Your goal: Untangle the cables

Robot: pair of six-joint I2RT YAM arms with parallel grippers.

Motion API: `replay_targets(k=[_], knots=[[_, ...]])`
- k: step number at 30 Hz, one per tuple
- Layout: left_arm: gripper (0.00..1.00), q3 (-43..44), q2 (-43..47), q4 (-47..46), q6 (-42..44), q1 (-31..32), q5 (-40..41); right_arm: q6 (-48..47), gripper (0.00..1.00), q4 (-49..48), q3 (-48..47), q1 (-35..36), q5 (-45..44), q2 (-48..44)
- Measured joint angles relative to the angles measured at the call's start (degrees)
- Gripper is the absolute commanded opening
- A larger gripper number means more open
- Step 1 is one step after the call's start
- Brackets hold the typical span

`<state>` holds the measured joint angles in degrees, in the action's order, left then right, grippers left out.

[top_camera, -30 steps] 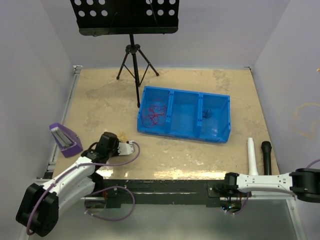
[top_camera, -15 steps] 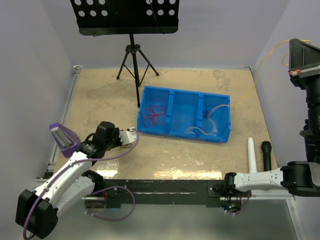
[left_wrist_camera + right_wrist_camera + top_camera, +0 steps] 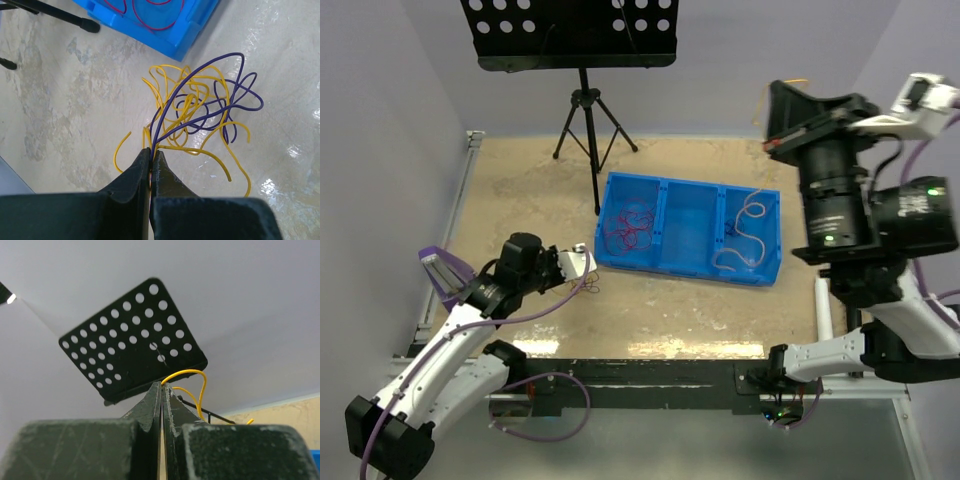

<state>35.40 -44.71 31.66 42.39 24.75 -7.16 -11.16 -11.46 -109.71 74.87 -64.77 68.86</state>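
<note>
The left gripper (image 3: 151, 154) is pinched tight, its jaws meeting on the root of a tangle of yellow and purple wires (image 3: 189, 102). The tangle fans out from the tips toward the upper right of the wrist view (one purple strand arcs highest, with the yellow loops mostly beneath it). It spreads over the pale table (image 3: 60, 100), though I cannot tell whether it rests there or hangs just above. It stops just short of a corner of the blue bin (image 3: 185, 35) at the top of that frame. In the overhead view this gripper sits left of centre, near the bin's left end.

The right gripper (image 3: 161, 386) is also closed, clamping a yellow wire (image 3: 187, 371) that loops up and to the right from between the tips. It is raised high at the upper right of the overhead view, and its wrist camera looks toward the perforated black music stand (image 3: 135, 345).

Inside the bin, red wires (image 3: 628, 228) lie in the left compartment and a pale wire (image 3: 748, 235) curls in the right one.
</note>
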Motion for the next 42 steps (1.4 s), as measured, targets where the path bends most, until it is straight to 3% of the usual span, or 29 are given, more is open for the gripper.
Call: replay_targets(k=[10, 27, 42], knots=[[0.00, 1.05, 1.25, 2.64, 0.00, 0.00, -3.21, -0.48, 0.00, 0.24, 0.35, -1.07, 2.01, 9.97], [0.00, 1.05, 2.38, 3.74, 0.07, 0.00, -4.39, 4.39, 0.00, 1.92, -0.52, -11.13, 7.54, 10.27], [0.00, 1.05, 2.54, 3.76, 0.13, 0.00, -4.61, 11.41, 0.00, 4.85, 5.31, -20.98, 14.32, 12.22]])
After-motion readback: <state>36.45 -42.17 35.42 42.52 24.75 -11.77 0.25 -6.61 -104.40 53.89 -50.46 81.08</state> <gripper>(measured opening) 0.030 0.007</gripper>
